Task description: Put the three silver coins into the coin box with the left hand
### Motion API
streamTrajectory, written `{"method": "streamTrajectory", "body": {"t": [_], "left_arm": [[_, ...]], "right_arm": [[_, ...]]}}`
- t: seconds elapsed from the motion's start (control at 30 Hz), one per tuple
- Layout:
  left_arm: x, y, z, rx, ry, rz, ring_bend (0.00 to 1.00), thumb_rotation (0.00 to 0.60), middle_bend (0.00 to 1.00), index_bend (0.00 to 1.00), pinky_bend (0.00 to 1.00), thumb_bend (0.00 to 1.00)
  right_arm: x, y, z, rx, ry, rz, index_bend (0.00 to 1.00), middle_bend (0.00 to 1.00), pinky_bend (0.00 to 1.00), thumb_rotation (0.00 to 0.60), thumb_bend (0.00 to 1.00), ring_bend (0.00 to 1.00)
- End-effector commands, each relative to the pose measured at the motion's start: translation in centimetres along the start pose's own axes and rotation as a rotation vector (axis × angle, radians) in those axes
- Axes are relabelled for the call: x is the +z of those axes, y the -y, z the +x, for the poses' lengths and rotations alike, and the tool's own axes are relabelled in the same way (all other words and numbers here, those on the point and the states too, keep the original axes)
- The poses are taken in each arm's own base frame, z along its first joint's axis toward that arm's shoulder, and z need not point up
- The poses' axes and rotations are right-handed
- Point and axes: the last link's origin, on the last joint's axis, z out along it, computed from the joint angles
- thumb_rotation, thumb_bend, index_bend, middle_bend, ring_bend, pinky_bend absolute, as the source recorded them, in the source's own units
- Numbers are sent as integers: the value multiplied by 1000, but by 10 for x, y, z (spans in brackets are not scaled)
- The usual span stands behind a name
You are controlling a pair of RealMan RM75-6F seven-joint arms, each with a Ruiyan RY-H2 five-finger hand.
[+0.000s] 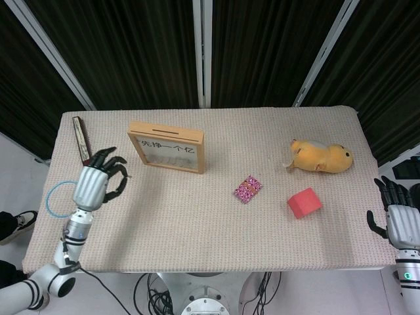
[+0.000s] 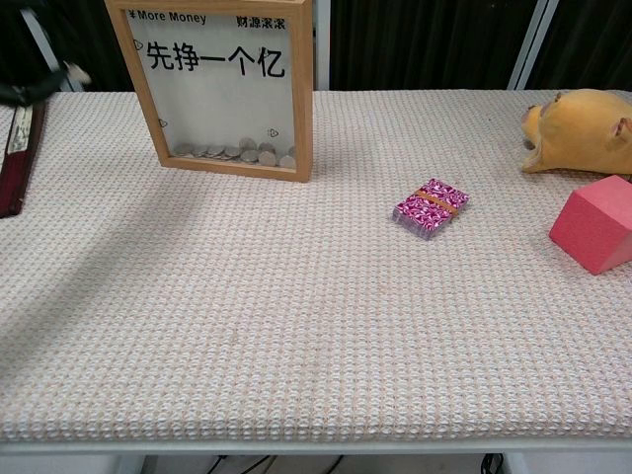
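The wooden coin box point(image 1: 164, 133) stands upright at the back left of the table, its clear front point(image 2: 212, 99) printed with characters. Several silver coins point(image 2: 242, 152) lie inside along its bottom. I see no loose coin on the cloth. My left hand point(image 1: 98, 180) hovers left of the box near the table's left edge, fingers curved, a small pale, coin-like piece held at their tips. In the chest view it is only a dark blur point(image 2: 39, 87) at the top left corner. My right hand point(image 1: 397, 220) stays beyond the table's right edge, fingers apart and holding nothing.
A long dark red case point(image 1: 85, 154) lies at the far left, with a blue ring point(image 1: 52, 197) in front of it. A pink patterned packet point(image 1: 248, 189) lies mid-table. To the right are a red cube point(image 1: 304, 202) and a yellow plush animal point(image 1: 321, 156).
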Motion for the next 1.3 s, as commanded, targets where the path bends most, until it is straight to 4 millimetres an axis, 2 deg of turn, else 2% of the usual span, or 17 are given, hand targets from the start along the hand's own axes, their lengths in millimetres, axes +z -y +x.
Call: {"method": "streamTrajectory", "body": {"t": [0.03,0.17,0.27,0.43,0.6,0.7,0.9,1.3], "left_arm": [[25,11,47,14,-117,58,153,600,358,634,210,473],[62,10,67,-19,-124,42,154,600,359,637,211,473],[88,5,70,-27,-102,32,154,600,358,636,212,472],[132,-9,63,-51,-33,26,156,600,362,646,213,470],[161,-21,46,-82,65,46,167,600,376,657,214,469],[168,-26,35,-78,126,47,167,600,376,659,214,469],[169,-34,19,-106,211,49,167,600,376,662,214,469],[170,-40,1,-129,257,49,167,600,376,663,214,469]], "right_arm": [[0,2,-1,-1,1,4,0,0,0,600,430,0],[0,6,0,-4,-3,11,0,0,0,600,430,0],[0,7,0,-7,-1,13,0,0,0,600,431,0],[2,11,0,-9,1,17,0,0,0,600,430,0],[1,12,1,-9,0,16,0,0,0,600,430,0],[1,11,1,-9,3,12,0,0,0,600,431,0],[1,8,0,-8,6,8,0,0,0,600,430,0],[2,6,-1,-10,9,5,0,0,0,600,430,0]]}}
